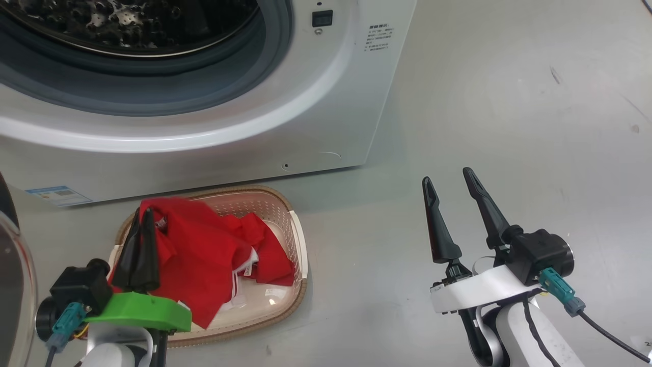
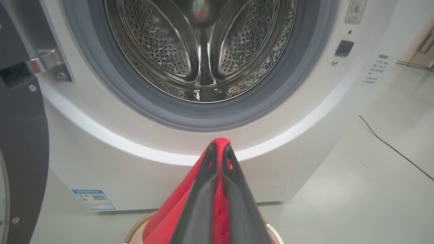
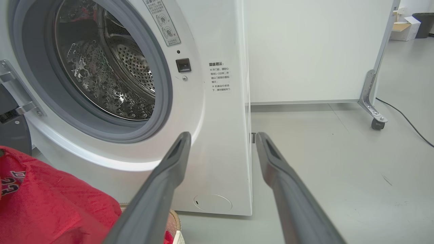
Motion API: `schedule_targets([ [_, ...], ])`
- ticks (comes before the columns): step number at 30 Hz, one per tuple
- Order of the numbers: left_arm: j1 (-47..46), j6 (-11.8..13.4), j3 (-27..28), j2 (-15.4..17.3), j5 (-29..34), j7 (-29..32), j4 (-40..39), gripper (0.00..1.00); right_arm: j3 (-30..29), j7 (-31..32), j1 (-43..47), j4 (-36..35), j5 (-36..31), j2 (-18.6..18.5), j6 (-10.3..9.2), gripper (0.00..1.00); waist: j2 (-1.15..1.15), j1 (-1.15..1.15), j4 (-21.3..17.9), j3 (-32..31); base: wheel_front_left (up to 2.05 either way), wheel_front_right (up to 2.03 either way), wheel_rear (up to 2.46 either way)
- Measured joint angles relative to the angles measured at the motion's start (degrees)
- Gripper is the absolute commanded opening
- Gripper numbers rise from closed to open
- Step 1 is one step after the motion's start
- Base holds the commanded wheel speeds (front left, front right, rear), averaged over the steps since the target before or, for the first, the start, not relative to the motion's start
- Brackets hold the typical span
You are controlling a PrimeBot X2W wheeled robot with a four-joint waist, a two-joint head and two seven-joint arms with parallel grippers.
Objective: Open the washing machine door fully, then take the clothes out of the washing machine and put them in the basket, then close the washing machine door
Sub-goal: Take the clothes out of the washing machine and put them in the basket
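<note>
The white washing machine (image 1: 305,117) stands with its steel drum (image 2: 200,51) exposed. Its black-rimmed door (image 1: 12,275) hangs swung out at the far left, also seen as the door (image 2: 20,142) in the left wrist view. Red clothes (image 1: 204,255) lie heaped in the cream basket (image 1: 298,239) on the floor before the machine. My left gripper (image 1: 141,216) is shut on a fold of the red clothes (image 2: 176,206) above the basket's left end. My right gripper (image 1: 448,176) stands open over bare floor to the right, fingers (image 3: 169,169) spread with nothing between them.
A grey rubber ring (image 3: 159,112) frames the drum mouth. A blue label (image 1: 58,195) sits low on the machine front. A white panel on castors (image 3: 376,122) and a black cable (image 3: 407,118) lie off to the right on the grey floor (image 1: 509,127).
</note>
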Motion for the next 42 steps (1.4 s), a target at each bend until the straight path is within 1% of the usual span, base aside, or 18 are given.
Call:
schedule_targets([
  [5,0.0,-0.1,0.3,0.0,-1.6,1.5,4.8,0.00,1.0,0.0,-0.7,-0.7,0.1,0.0,0.01,1.00,0.00,0.00,-0.9,1.5,0.00,0.00,0.00],
  [7,-0.3,-0.6,0.1,0.1,-1.6,2.1,6.9,0.00,1.0,0.0,-1.4,-1.1,0.1,0.0,0.00,1.00,0.00,0.00,-1.3,2.3,0.00,0.00,0.00],
  [10,-1.9,-0.6,0.1,0.4,-1.8,3.4,10.5,0.00,1.3,0.0,-2.0,-1.5,0.3,0.0,0.00,1.00,0.00,0.00,-2.0,3.6,0.00,0.00,0.00],
  [14,-4.8,-1.5,0.3,1.2,-2.2,5.1,15.1,0.00,2.3,0.0,-2.8,-2.0,1.1,0.0,-0.02,1.00,0.00,0.00,-3.0,5.5,0.00,0.00,0.00],
  [18,-7.5,-1.9,0.2,1.7,-2.8,7.7,19.8,0.00,3.2,0.0,-3.9,-2.8,1.2,0.0,-0.09,1.00,0.00,0.00,-4.3,7.7,0.00,0.00,0.00],
  [24,-14.1,-2.0,0.2,3.3,-2.8,12.2,26.0,0.00,4.1,0.0,-5.9,-4.0,1.9,0.0,-0.19,1.00,0.00,0.00,-6.2,11.6,0.00,0.00,0.00],
  [26,-17.1,-2.1,0.2,3.8,-3.0,14.4,28.8,0.00,4.5,0.0,-7.2,-4.4,3.0,0.0,-0.59,1.00,0.00,0.01,-7.2,13.7,0.00,0.00,0.00],
  [31,-21.5,-2.6,0.8,5.0,-3.9,18.8,33.4,0.00,5.2,0.0,-9.4,-5.1,3.7,0.0,-0.60,1.00,0.00,0.01,-9.0,17.0,0.00,0.00,0.00],
  [33,-22.9,-2.6,1.7,5.1,-5.0,20.4,35.2,0.00,5.4,0.0,-10.1,-5.2,3.7,0.0,-0.64,1.00,0.00,0.01,-9.8,18.2,0.00,0.00,0.00],
  [35,-24.1,-2.6,1.8,5.3,-5.7,22.2,37.1,0.00,5.4,0.0,-10.8,-5.3,3.9,0.0,-1.08,1.00,0.00,0.01,-10.5,19.4,0.00,0.00,0.00],
  [42,-28.5,-3.1,2.8,5.3,-7.9,26.9,42.3,0.00,5.5,0.0,-12.2,-5.4,4.1,0.0,-1.20,1.00,0.00,0.01,-12.7,22.8,0.00,0.00,0.00],
])
